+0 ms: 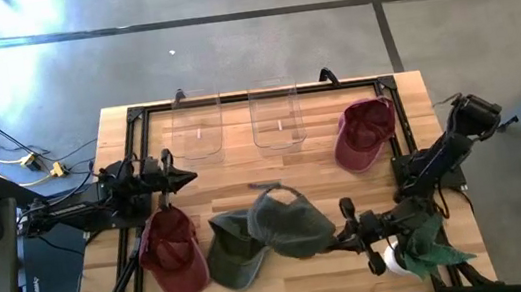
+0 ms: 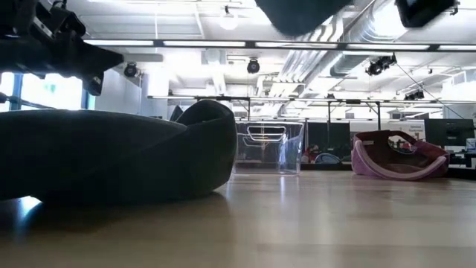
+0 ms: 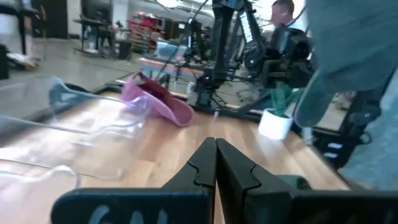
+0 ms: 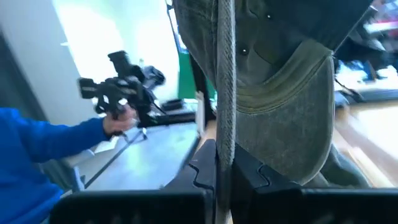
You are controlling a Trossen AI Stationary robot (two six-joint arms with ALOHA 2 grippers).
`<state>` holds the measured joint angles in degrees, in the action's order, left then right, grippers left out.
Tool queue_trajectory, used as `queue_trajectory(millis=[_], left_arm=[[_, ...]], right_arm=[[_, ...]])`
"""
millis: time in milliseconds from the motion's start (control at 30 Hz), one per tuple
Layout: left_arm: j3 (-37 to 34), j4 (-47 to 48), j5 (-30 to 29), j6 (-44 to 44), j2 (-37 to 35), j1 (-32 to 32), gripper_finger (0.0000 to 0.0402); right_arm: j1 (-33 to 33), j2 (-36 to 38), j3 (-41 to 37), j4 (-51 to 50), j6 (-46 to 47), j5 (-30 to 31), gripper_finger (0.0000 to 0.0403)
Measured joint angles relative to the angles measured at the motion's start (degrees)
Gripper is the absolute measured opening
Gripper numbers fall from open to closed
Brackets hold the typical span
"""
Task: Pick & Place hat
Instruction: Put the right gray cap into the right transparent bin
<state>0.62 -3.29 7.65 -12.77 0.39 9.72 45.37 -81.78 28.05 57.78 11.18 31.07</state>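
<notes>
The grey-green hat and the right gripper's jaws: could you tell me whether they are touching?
Touching. The right wrist view shows the right gripper with its jaws shut on the edge of the grey-green hat.

From where I stand there is hardly any writing to read. A flat black mat (image 1: 49, 267) lying on the floor just off the worktop's left edge carries a small pale line of lettering along its side, too tiny to make out. The caps, the clear bins and the wooden worktop show no legible label, brand or number, and the signs in the room behind are too blurred to read.
</notes>
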Motion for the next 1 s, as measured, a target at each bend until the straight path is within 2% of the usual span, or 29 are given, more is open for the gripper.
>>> queue_trajectory(millis=[133,200,267,367,467,567,667,800,900,1000], left_arm=[[0.0,0.83,-0.8,-6.82,0.54,0.0,0.0],[0.07,-1.98,1.08,-8.3,0.61,0.02,0.0],[0.36,-6.27,4.97,-6.91,0.8,-0.29,0.0],[0.48,-12.41,7.07,-3.53,2.07,-3.46,0.0],[0.48,-17.24,6.61,1.52,4.13,-9.33,0.0],[0.5,-19.68,3.26,7.02,8.08,-16.47,0.0],[0.51,-26.77,-0.22,11.05,14.49,-23.53,0.0001],[0.55,-40.18,-7.56,15.39,27.93,-31.54,0.002],[2.53,-43.44,-15.06,17.3,38.83,-35.25,0.0058],[8.39,-45.07,-17.39,17.62,49.94,-36.01,0.0111]], right_arm=[[-1.73,0.0,3.98,-3.92,-2.42,-2.23,0.001],[-2.57,0.0,5.54,-6.93,-2.44,-2.58,0.0013],[-3.23,0.0,6.57,-8.6,-2.67,-2.6,0.0012],[-3.92,0.0,7.81,-8.37,-5.73,-3.35,0.0008],[-4.18,0.14,9.19,-6.74,-9.9,-6.13,0.0009],[-4.8,0.52,10.77,-6.32,-12.71,-9.45,0.0013],[-6.38,0.52,11.53,-6.53,-14.07,-12.62,0.0008],[-9.18,0.52,11.72,-6.14,-13.81,-16.44,0.0008],[-11.15,0.52,11.72,-6.1,-12.31,-18.67,0.0013],[-12.67,0.52,11.72,-6.1,-11.72,-21.06,0.001]])
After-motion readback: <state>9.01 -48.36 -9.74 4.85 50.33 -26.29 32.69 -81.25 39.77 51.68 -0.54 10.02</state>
